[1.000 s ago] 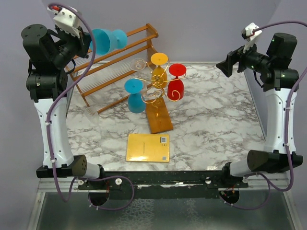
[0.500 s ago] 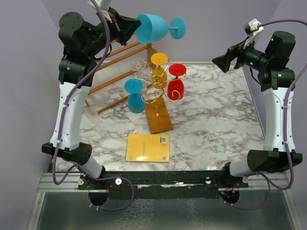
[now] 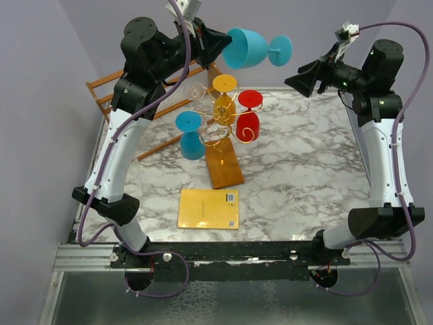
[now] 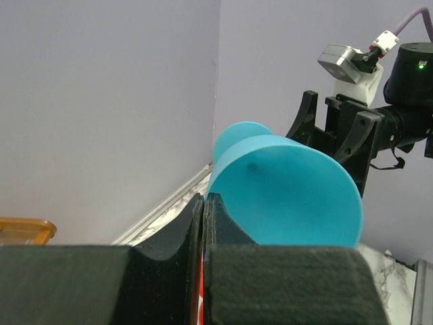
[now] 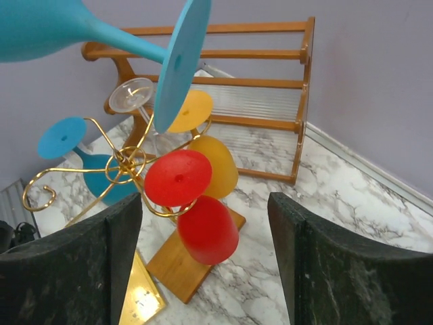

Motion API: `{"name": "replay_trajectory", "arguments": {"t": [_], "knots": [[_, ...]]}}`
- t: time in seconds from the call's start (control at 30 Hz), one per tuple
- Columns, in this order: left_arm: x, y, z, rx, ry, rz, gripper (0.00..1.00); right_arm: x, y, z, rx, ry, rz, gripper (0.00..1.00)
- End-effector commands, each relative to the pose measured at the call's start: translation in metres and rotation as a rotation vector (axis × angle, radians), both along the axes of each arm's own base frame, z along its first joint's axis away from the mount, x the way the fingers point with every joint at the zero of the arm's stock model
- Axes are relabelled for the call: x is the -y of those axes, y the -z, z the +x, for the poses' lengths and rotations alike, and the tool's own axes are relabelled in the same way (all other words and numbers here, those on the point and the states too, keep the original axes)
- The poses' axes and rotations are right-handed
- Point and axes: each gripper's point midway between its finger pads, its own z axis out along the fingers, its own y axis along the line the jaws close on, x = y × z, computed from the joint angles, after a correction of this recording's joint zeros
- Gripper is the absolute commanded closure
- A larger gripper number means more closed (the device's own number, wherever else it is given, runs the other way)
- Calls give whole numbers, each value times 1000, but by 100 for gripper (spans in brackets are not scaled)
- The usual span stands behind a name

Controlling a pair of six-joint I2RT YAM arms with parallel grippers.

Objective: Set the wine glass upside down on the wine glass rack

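Note:
My left gripper [image 3: 218, 45] holds a blue wine glass [image 3: 252, 48] sideways, high above the back of the table. Its jaws [image 4: 204, 200] are shut on the bowl's rim, and the bowl [image 4: 291, 196] shows right of centre in the left wrist view. The foot [image 5: 179, 61] points at my right gripper [image 3: 302, 76], which stands open a short way off with nothing between its fingers [image 5: 204, 203]. Below stands the wine glass rack [image 3: 218, 123], gold wire on a brown wooden base [image 3: 224, 166]. Yellow [image 3: 224, 95], red [image 3: 247, 116], blue [image 3: 190, 135] and clear glasses hang on it upside down.
A slatted two-tier wooden shelf [image 3: 111, 91] stands at the back left, seen behind the rack from the right wrist [image 5: 270, 74]. A flat gold box [image 3: 208, 208] lies near the front middle. Purple walls close the back and sides.
My left arm has swung to the right and carried the blue glass over the rack. The right gripper has moved left toward the glass's foot, and its jaws have narrowed a little.

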Motion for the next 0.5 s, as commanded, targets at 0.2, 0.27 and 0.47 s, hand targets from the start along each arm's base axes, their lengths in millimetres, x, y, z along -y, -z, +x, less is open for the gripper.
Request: {"name": "replay_trajectory", "arguments": {"t": [0.2,0.27,0.47], "knots": [[1,-20,-11,88,-26,-5,100,-15,-36,2,39,-8,107,40],[2,-21,-11,92,-26,-5,100,-17,-39,3,37,-10,116,41],[5,-17,-11,93,-24,5,100,-22,-42,6,21,-18,145,46]]}}
